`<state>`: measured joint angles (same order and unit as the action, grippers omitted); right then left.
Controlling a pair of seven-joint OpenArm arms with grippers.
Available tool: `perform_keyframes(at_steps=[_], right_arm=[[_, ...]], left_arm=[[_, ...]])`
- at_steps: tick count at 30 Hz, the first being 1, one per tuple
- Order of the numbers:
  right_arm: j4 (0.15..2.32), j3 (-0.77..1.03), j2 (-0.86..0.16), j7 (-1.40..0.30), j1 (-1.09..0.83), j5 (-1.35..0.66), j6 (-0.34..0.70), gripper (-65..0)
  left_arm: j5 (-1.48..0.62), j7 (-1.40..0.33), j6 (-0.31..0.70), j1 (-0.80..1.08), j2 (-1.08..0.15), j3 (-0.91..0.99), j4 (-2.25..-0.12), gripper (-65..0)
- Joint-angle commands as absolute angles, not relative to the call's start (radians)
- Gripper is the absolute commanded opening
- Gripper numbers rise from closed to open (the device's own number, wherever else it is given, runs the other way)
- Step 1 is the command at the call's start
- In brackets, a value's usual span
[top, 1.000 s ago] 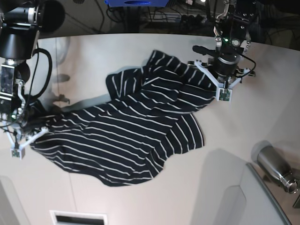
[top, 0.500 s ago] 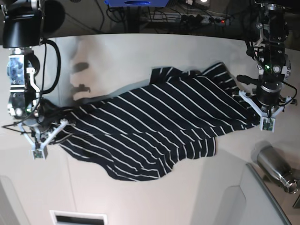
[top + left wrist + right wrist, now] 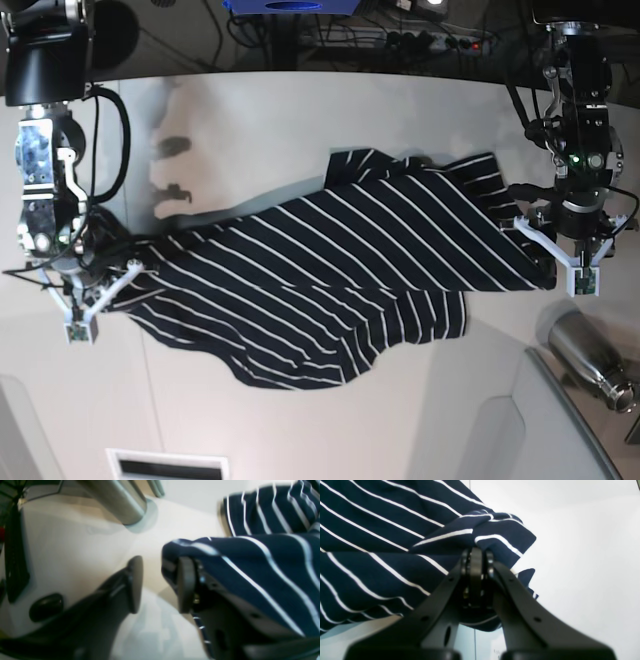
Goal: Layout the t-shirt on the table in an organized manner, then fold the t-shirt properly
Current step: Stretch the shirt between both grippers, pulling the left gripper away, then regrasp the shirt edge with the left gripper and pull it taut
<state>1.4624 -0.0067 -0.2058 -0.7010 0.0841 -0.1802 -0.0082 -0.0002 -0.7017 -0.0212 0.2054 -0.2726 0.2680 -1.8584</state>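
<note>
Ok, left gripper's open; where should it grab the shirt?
Probably the bunched shirt edge draped over one of the left gripper's fingers. Come in from the bottle side, low along the table: that fold faces the open gap, so a short slide puts it between the fingers.

My t-shirt is dark navy with thin white stripes, soft and rumpled, stretched in a long diagonal band across my white table. One end bunches low at the base view's left, the other reaches the right. Its lower hem sags in a loose curve toward the near edge, and a folded flap sits at the upper middle. Most of it rests on the tabletop.
</note>
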Motion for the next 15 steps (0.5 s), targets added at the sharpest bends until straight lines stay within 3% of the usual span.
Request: perform_keyframes(at_steps=[1,5,11,15], right_arm=[[1.480,-0.002,-0.217,-0.679,0.105,-0.174,-0.013,-64.1],[1.480,-0.002,-0.217,-0.679,0.105,-0.174,-0.013,-64.1],[1.478,-0.004,-0.217,-0.679,0.105,-0.174,-0.013,-64.1],[1.477,-0.004,-0.217,-0.679,0.107,-0.174,-0.013,-63.9]], left_arm=[[0.008,-0.674,-0.027,0.211,-0.268,0.292,-1.917,-37.4],[0.010,-0.674,-0.027,0.242,-0.242,0.321,-1.972,-31.4],[-0.002,-0.674,-0.016,0.272,-0.237,0.349,-1.974,-30.6],[-0.099,-0.674,0.151,0.366,-0.223,0.191,-1.969,-31.4]])
